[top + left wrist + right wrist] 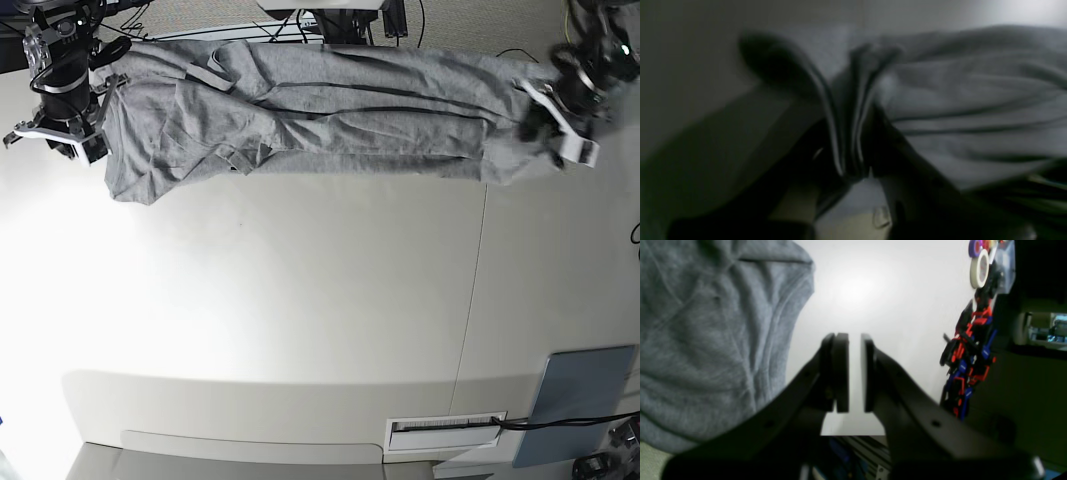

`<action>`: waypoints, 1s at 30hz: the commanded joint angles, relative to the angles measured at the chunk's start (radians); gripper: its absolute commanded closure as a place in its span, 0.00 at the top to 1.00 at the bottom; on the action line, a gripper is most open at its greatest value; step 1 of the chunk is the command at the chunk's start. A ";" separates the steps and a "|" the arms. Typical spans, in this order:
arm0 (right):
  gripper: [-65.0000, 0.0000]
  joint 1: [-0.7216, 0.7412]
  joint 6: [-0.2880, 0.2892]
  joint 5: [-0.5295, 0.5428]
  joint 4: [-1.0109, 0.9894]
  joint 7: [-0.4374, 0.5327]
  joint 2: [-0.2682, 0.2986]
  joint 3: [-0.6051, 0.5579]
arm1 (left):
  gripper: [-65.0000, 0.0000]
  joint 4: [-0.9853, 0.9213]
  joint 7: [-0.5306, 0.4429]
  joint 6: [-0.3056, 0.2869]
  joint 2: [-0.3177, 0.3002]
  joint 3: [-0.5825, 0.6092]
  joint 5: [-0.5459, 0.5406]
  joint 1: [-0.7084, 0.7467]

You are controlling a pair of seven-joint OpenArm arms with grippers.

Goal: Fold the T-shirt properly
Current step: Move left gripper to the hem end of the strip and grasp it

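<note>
the white counter (300,300) carries the t-shirt (330,120), a long rumpled band of soft heather-grey knit along its far edge. the left gripper (853,166) has its jaws clamped on a bunched edge of that cloth. the right gripper (853,373) sits beside the other end, jaws nearly together with nothing between them. i'd pinch that end too, then tension evenly before folding.

The left wrist view is dim and heavily blurred; the cloth pinched between the jaws is perhaps motion-smeared. In the right wrist view, glare is seen on the table (857,290) beyond the jaws. The base view is overexposed centrally.
</note>
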 commanded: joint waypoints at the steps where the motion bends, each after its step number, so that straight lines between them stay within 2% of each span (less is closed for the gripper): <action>1: 0.11 0.006 -0.015 -0.029 0.013 0.009 0.015 0.009 | 0.00 0.056 -0.026 0.002 0.011 -0.005 -0.047 0.015; 4: 0.11 0.027 -0.054 -0.061 0.013 0.003 0.015 0.009 | 0.00 0.141 -0.026 -0.016 0.058 0.055 -0.078 0.029; 7: 0.11 0.052 -0.095 -0.130 0.013 -0.010 0.015 0.009 | 0.00 0.159 -0.036 -0.014 0.087 0.180 -0.077 0.023; 11: 0.11 0.064 -0.145 -0.249 0.013 -0.034 0.014 0.011 | 0.00 0.158 -0.094 0.021 0.119 0.382 0.013 0.017; 13: 0.11 0.064 -0.170 -0.285 0.013 -0.053 0.014 0.023 | 0.00 0.158 -0.108 0.057 0.136 0.466 0.065 -0.006; 16: 0.11 0.064 -0.172 -0.290 0.013 -0.067 0.015 0.061 | 0.00 0.150 -0.117 0.104 0.169 0.576 0.136 -0.064; 21: 0.11 0.063 -0.173 -0.290 0.013 -0.068 0.015 0.095 | 0.00 0.070 -0.120 0.142 0.228 0.705 0.215 -0.158; 30: 0.11 0.064 -0.172 -0.290 0.013 -0.062 0.015 0.095 | 0.00 -0.012 -0.118 0.142 0.238 0.825 0.217 -0.211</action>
